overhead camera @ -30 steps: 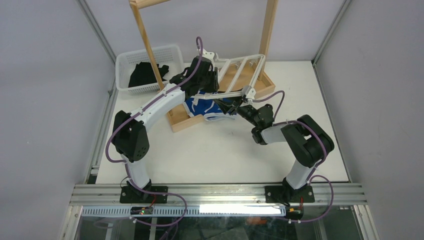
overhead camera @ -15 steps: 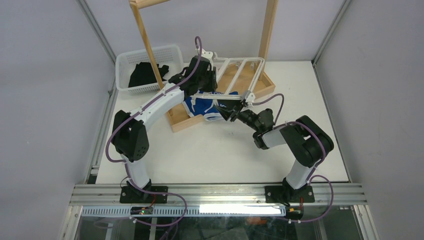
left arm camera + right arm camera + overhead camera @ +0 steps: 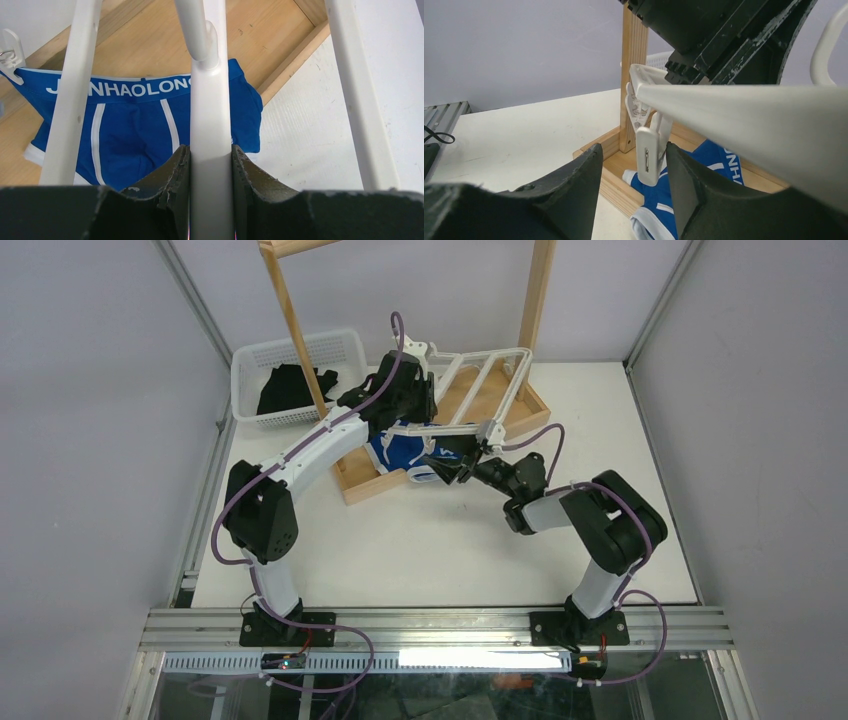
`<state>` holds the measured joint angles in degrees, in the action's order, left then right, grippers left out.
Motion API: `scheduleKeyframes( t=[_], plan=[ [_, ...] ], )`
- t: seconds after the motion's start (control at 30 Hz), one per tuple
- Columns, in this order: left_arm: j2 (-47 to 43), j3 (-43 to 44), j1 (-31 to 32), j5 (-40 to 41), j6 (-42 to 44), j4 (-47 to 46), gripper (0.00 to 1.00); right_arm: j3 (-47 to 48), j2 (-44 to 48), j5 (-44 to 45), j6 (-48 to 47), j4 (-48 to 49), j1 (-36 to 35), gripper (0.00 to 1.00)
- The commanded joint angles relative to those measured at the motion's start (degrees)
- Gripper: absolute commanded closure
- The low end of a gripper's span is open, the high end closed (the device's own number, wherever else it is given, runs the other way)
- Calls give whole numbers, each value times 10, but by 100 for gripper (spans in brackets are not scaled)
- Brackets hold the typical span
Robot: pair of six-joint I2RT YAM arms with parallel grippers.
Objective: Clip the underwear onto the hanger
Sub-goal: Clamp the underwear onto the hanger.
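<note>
The white hanger (image 3: 516,380) hangs tilted over the wooden rack's base. My left gripper (image 3: 412,405) is shut on one of its bars (image 3: 209,115), which fills the gap between the fingers (image 3: 211,152). Under the hanger lies the blue underwear (image 3: 400,452), spread on the base with its lettered waistband (image 3: 120,86) showing. My right gripper (image 3: 447,462) is at the hanger's near bar, open. A dangling white clip (image 3: 648,155) hangs between its jaws (image 3: 631,162), close against the right finger. Blue fabric (image 3: 704,172) lies just below the clip.
A white basket (image 3: 250,365) holding a black garment (image 3: 290,388) stands at the back left. The tall wooden rack has posts (image 3: 293,320) and a tray-like base (image 3: 362,480) around the work. Another clip (image 3: 11,50) hangs at the waistband's left end.
My right gripper has shifted only slightly at the hanger's near bar, and its jaws have widened around the clip. The left gripper keeps its hold.
</note>
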<state>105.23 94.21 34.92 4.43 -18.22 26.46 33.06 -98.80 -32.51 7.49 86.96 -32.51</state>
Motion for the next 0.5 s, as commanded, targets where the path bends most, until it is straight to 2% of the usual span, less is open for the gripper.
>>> scheduleKeyframes(
  t=[0.0, 0.47],
  plan=[
    [-42, 14, 8, -10, 22, -91, 100, 34, 12, -11, -12, 70, 1, 47],
    [-59, 15, 8, -15, 26, -90, 100, 28, 12, -14, -16, 70, 16, 43]
  ],
)
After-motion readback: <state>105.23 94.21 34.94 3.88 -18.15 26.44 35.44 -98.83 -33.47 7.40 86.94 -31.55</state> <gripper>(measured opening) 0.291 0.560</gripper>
